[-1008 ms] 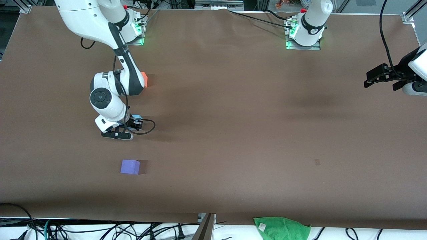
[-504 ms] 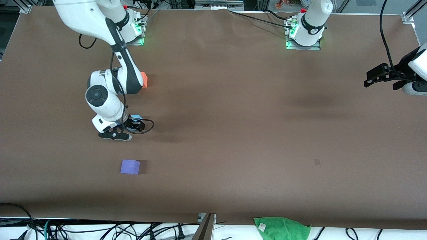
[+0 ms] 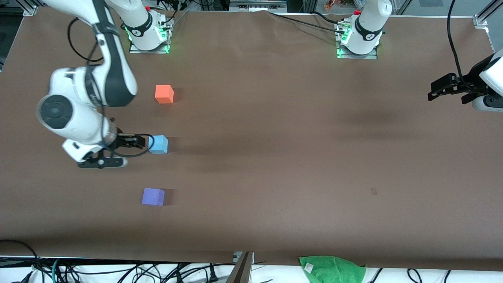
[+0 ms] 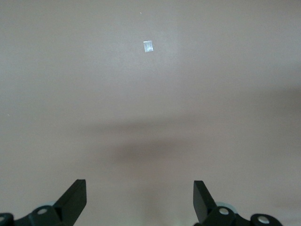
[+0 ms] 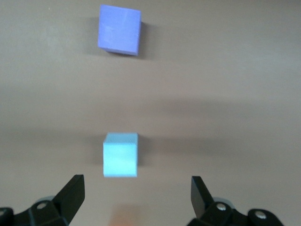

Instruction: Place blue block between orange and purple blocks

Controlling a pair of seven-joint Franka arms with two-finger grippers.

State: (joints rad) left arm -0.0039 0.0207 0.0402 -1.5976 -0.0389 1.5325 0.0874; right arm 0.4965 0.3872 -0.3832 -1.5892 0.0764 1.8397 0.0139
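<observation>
Showing the blue block sitting on the brown table, set down between the orange block, lying farther from the front camera, and the purple block, lying nearer to it — touching neither, roughly in line with both, and by the look of it completing the placement. Rising well above the table just beside the blue block, toward the right arm's end: the right gripper, fingers spread wide and grasping nothing, with the right wrist view framing the blue block and the purple block ahead of those parted tips. Waiting over the left arm's end of the table: the left gripper, likewise released and empty, looking down on bare cloth past its own spread tips. Possibly going wrong from here — clipping the blue block with a finger or with the black cable looping close by the wrist, should the right arm sink back down rather than stay clear, and so nudging the cube out of line or into a neighbour. Lying at the table's near edge: a green cloth bearing a small white tag, too small for reading. Offering no other brand, label or legible writing anywhere; only a small pale mark on the table under the left wrist.
</observation>
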